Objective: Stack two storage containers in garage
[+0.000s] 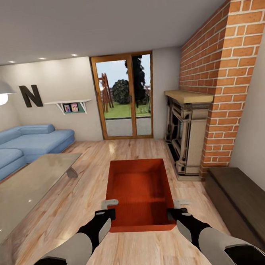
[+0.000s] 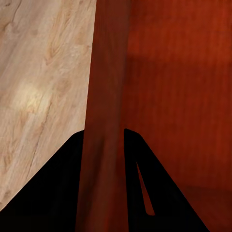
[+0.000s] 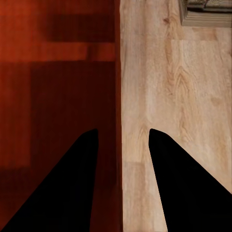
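Note:
An orange-red storage container (image 1: 139, 187) sits low in front of me over the living room's wood-plank flooring (image 1: 91, 167); whether it rests on the planks I cannot tell. A step in its bottom hints at a second bin nested inside, but that is unclear. My left gripper (image 1: 110, 208) is at its near left wall; in the left wrist view that gripper (image 2: 104, 133) is shut on the wall (image 2: 106, 72). My right gripper (image 1: 176, 208) is at the near right wall. In the right wrist view it (image 3: 123, 131) stands open, straddling the thin wall (image 3: 117, 72) with a gap.
A glass coffee table (image 1: 29, 184) and a blue sofa (image 1: 25, 143) stand to the left. The stone fireplace (image 1: 188, 132) with its brick chimney (image 1: 232, 81) is to the right, and a dark low bench (image 1: 250, 207) runs along the right wall. Wood-framed glass doors (image 1: 125, 97) lie ahead.

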### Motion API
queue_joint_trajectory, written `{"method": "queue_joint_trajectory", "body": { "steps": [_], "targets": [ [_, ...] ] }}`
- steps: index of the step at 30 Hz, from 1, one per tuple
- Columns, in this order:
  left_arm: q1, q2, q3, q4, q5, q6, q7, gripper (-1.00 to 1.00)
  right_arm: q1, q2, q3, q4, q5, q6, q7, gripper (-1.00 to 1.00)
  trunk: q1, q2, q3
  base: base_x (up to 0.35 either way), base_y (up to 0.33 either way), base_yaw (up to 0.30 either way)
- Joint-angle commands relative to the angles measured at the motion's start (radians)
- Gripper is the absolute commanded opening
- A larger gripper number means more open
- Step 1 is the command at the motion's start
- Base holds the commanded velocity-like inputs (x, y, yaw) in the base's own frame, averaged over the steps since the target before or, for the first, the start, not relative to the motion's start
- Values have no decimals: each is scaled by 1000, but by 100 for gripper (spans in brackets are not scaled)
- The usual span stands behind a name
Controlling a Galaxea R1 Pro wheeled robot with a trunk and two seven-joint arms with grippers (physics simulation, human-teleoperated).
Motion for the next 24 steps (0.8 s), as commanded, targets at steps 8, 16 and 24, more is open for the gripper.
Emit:
{"method": "queue_joint_trajectory", "body": {
  "steps": [8, 16, 24],
  "targets": [
    [0, 0, 8, -6, -23, 6, 20, -100, 0, 6, 10, 3, -19, 0, 3, -100, 0, -1, 2, 0, 0, 282],
    [0, 0, 8, -6, -23, 6, 20, -100, 1, 6, 10, 3, -19, 0, 3, -100, 0, -1, 11, 0, 0, 241],
    [0, 0, 8, -6, -23, 6, 20, -100, 0, 6, 10, 3, -19, 0, 4, -100, 0, -1, 22, 0, 0, 206]
  ]
}}
